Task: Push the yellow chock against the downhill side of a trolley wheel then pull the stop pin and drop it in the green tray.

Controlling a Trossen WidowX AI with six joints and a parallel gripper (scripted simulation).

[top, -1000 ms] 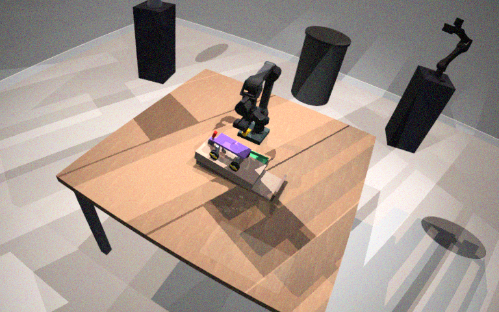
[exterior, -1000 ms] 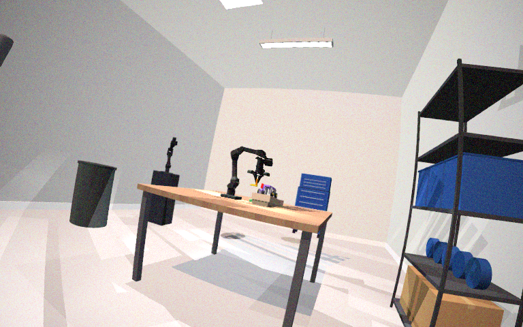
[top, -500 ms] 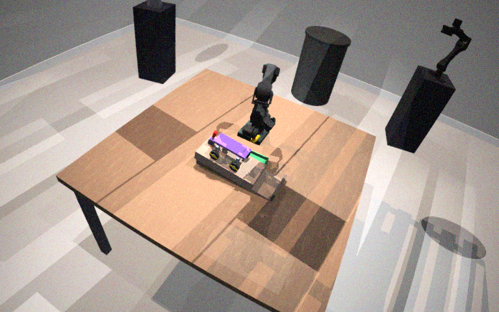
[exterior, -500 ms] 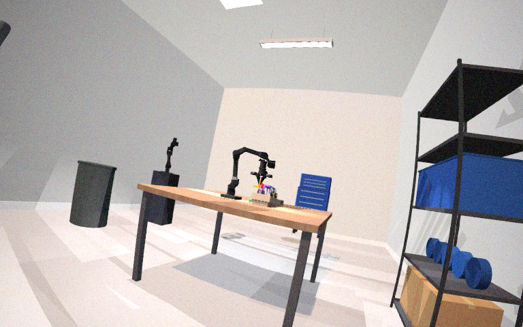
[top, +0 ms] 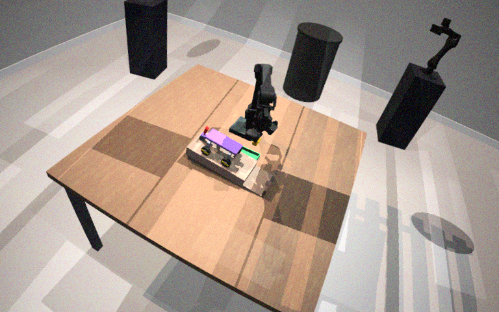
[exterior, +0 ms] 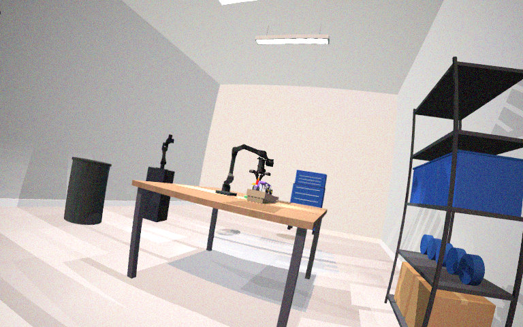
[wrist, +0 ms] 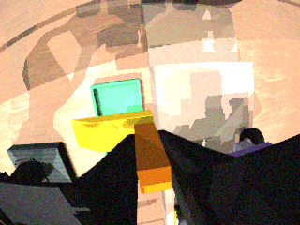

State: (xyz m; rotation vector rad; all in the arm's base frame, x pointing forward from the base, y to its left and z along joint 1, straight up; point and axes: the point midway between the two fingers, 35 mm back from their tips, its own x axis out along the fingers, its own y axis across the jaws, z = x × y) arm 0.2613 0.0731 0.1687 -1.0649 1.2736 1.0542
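Observation:
My gripper [top: 256, 138] [wrist: 146, 138] is shut on the chock's orange handle [wrist: 152, 152]. The chock's yellow body [top: 258, 141] [wrist: 100, 132] sticks out to the left of the fingers in the wrist view, in the air beside the ramp [top: 217, 168] [exterior: 256, 195] [wrist: 171, 86], near the tray. The purple trolley [top: 224, 141] [exterior: 265, 184] [wrist: 250, 150] stands on the ramp, and its downhill wheel [top: 225, 162] shows in the top view. The red-headed stop pin [top: 206, 129] [exterior: 257, 182] stands upright at the uphill end. The green tray [top: 253, 155] [wrist: 117, 98] is beside the ramp. The chock's black base is not distinguishable.
The arm's dark base plate [top: 237, 126] [exterior: 225, 192] [wrist: 39, 161] is on the table [top: 176, 205] [exterior: 231, 206], behind the ramp in the top view. The ramp's low lip [top: 257, 181] lies at its downhill end. A bin [top: 312, 62] and a plinth [top: 410, 104] stand off the table.

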